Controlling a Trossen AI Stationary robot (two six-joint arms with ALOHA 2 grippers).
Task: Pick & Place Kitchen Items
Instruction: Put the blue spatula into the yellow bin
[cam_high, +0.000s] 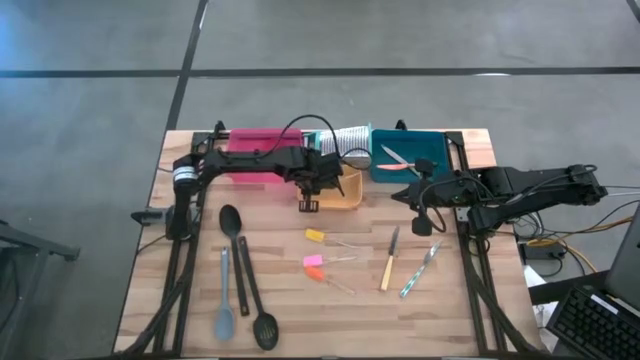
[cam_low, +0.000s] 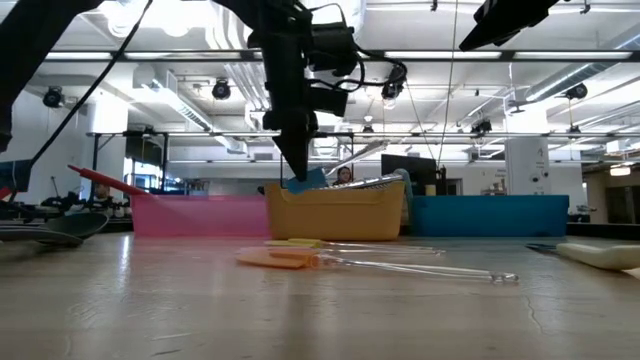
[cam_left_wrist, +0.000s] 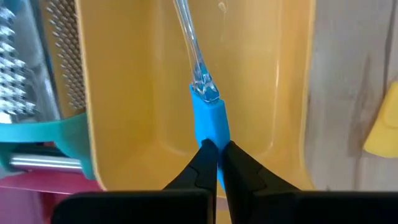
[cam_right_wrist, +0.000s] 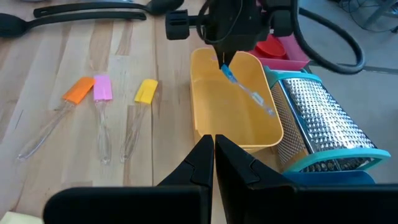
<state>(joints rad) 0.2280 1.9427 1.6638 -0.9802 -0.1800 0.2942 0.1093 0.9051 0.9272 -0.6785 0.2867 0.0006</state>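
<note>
The pale planked wooden table (cam_right_wrist: 155, 56) looks matt and grained. The smooth orange-yellow plastic rectangular tray (cam_left_wrist: 143, 93) shines softly, beneath a blue-headed spatula with clear glossy plastic handle (cam_left_wrist: 208, 118). Beside it, the perforated silver metal grater (cam_right_wrist: 323, 124) glints.

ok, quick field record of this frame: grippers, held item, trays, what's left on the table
left gripper: shut on blue-tipped clear-handled piece, over the orange tray
right gripper: shut, empty, waiting near the teal tray
pink tray: far edge, beside the orange tray
grater: beside the orange tray
loose on table: yellow piece, pink piece, orange piece, two knives, three spoons
</note>
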